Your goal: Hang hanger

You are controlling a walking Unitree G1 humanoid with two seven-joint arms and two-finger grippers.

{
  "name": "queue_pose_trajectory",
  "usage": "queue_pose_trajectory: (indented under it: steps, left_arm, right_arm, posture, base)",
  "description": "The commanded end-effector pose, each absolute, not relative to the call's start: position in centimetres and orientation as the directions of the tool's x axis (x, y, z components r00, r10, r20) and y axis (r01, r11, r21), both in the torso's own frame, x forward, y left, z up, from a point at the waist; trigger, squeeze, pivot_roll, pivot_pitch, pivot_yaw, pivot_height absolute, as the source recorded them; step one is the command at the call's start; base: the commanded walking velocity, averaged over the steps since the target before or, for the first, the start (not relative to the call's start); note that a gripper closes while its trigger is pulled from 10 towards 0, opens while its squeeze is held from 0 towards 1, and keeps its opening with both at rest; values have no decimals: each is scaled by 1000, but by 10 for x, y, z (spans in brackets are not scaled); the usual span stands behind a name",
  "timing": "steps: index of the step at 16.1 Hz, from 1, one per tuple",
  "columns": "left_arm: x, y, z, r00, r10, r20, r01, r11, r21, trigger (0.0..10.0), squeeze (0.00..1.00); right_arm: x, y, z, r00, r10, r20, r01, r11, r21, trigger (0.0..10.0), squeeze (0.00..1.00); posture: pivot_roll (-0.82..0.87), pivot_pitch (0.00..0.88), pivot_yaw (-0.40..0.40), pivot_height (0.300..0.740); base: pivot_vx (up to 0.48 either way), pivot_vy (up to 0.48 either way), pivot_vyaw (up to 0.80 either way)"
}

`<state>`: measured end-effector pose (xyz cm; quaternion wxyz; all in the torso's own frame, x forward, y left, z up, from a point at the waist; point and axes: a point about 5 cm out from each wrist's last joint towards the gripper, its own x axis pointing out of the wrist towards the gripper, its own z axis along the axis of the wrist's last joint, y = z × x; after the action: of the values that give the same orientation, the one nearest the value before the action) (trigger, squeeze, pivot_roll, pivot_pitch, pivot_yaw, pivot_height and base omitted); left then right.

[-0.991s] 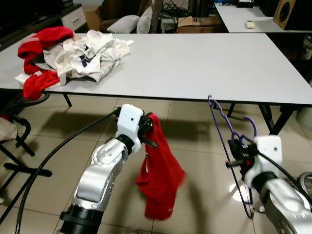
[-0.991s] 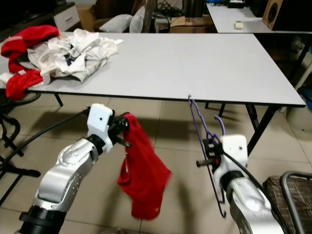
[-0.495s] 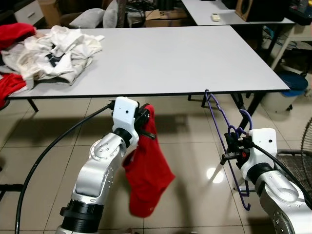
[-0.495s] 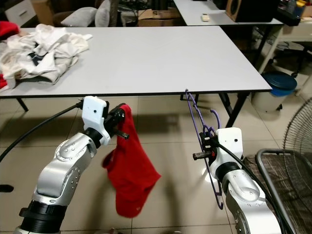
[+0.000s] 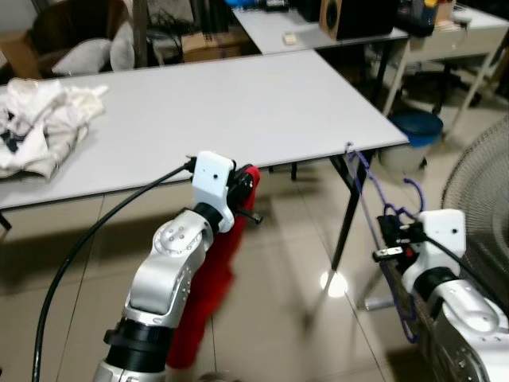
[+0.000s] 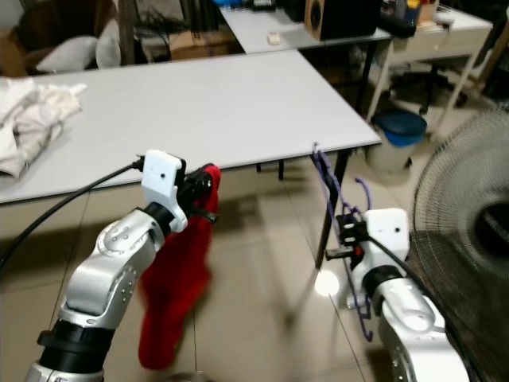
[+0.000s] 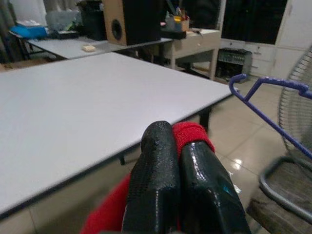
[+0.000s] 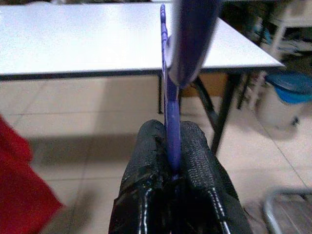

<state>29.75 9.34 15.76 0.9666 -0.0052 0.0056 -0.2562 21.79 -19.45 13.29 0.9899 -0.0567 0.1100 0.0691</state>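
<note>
Dangling from the left gripper [image 5: 245,196], whose fingers [image 7: 161,170] are pinching it tight, a red garment [image 6: 171,306] is hanging toward the tiled floor [image 5: 278,318] before the white table [image 5: 199,103]. Rightward, the right gripper [image 8: 168,161] is clamping the purple hanger [image 5: 370,187] upright; the head views are showing a fan [image 6: 465,199] beside it.

**Colours around the grey table**

A plain pale grey is shown by the table [image 5: 238,103]. Below its near edge, a solid red garment [image 5: 208,294] and a purple hanger [image 5: 374,199] are seen. White crumpled clothes [image 5: 36,131] are piled at its far left; a blue bin [image 5: 417,131] is seen beyond its right corner.
</note>
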Motion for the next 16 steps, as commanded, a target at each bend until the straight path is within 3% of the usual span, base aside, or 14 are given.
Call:
queue_pose_trajectory:
  steps: [1,7,11,16]
  left_arm:
    - [301,100,165,880,-476,12,476,880,-3,10000,0]
    - [306,103,168,894,-448,18,448,894,-12,10000,0]
    - [308,104,169,898,-439,20,440,898,-15,10000,0]
    - [309,106,168,905,-424,11,424,905,-13,10000,0]
  right_arm:
    - [219,-189,140,970,157,-185,-175,981,-87,10000,0]
    - [222,-186,149,965,216,-149,-234,965,-118,10000,0]
    - [224,-185,149,963,224,-152,-247,957,-150,10000,0]
    - [228,-191,152,961,233,-149,-256,953,-163,10000,0]
  posture:
    - [63,0,58,740]
    - [58,0,57,740]
    - [67,0,48,740]
    - [64,0,41,740]
  base:
    - [326,0,0]
    - [331,0,0]
    - [330,0,745]
    - [331,0,0]
